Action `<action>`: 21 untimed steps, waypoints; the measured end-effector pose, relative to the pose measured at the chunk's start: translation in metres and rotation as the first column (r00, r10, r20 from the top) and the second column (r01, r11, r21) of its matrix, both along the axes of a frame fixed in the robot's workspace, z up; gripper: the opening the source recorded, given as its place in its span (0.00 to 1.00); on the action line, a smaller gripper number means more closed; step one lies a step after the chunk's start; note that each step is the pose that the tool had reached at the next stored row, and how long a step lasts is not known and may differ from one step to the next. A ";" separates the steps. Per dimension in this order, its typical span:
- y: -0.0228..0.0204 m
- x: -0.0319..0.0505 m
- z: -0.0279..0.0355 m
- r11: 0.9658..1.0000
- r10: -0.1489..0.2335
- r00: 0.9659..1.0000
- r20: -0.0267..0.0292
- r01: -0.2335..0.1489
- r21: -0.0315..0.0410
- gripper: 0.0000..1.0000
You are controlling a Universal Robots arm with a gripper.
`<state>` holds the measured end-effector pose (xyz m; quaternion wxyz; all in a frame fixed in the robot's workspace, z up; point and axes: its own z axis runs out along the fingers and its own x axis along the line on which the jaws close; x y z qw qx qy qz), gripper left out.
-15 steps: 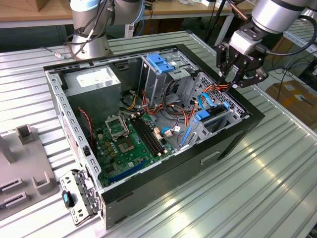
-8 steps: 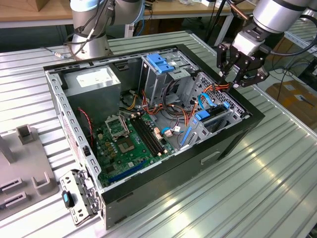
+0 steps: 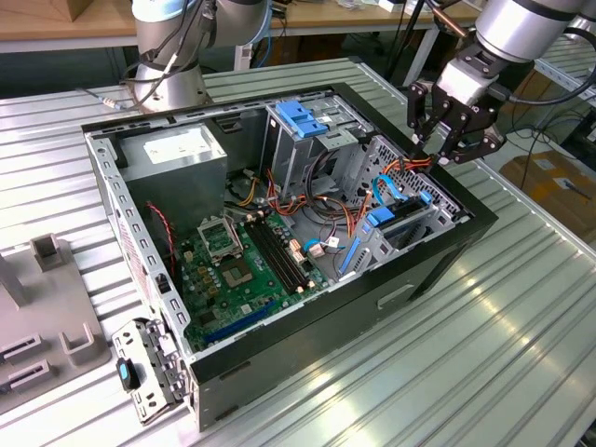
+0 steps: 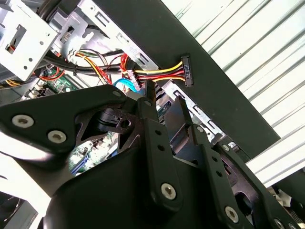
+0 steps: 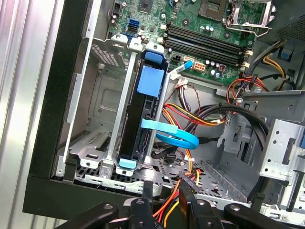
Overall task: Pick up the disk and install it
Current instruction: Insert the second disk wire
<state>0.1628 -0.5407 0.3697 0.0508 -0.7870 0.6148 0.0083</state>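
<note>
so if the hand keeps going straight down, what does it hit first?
Probably the bundle of coloured power cables just below the hand, above the case's drive bay; the depth is unclear.

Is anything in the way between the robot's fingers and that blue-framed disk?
Yes: in the first wrist view a flat blue cable crosses over the disk, and coloured wires lie between it and the gripper.

The exterior view looks down at an angle across the ribbed counter (image 3: 521, 307) onto the open computer case (image 3: 279, 233). Both wrist views sit close above the case's drive-bay corner, sharing its bundled cables (image 4: 157, 71) (image 5: 200, 114).
</note>
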 end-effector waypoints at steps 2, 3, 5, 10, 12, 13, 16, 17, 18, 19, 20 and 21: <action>0.0000 0.0000 0.0000 1.000 0.000 1.000 0.000 0.000 0.000 0.36; 0.0000 0.0000 0.0000 1.000 0.000 1.000 0.000 0.000 0.000 0.36; 0.0000 0.0000 0.0000 1.000 0.002 1.000 0.000 -0.002 0.000 0.36; 0.0000 0.0000 0.0000 1.000 0.025 1.000 0.000 -0.025 0.000 0.36; 0.0000 0.0000 0.0000 1.000 0.026 1.000 0.000 -0.026 0.000 0.36; 0.0000 0.0000 0.0000 1.000 0.026 1.000 0.000 -0.026 0.000 0.36; 0.0000 0.0000 0.0001 1.000 0.027 1.000 0.000 -0.027 0.000 0.36; 0.0000 0.0000 0.0003 1.000 0.027 1.000 0.000 -0.027 0.000 0.36; 0.0000 0.0000 0.0005 1.000 0.027 1.000 0.000 -0.027 0.000 0.36; 0.0001 0.0000 0.0009 1.000 0.027 1.000 0.000 -0.027 0.000 0.36; 0.0001 0.0000 0.0009 1.000 0.027 1.000 0.000 -0.027 0.000 0.36; 0.0001 0.0000 0.0025 1.000 0.027 1.000 0.000 -0.027 0.000 0.36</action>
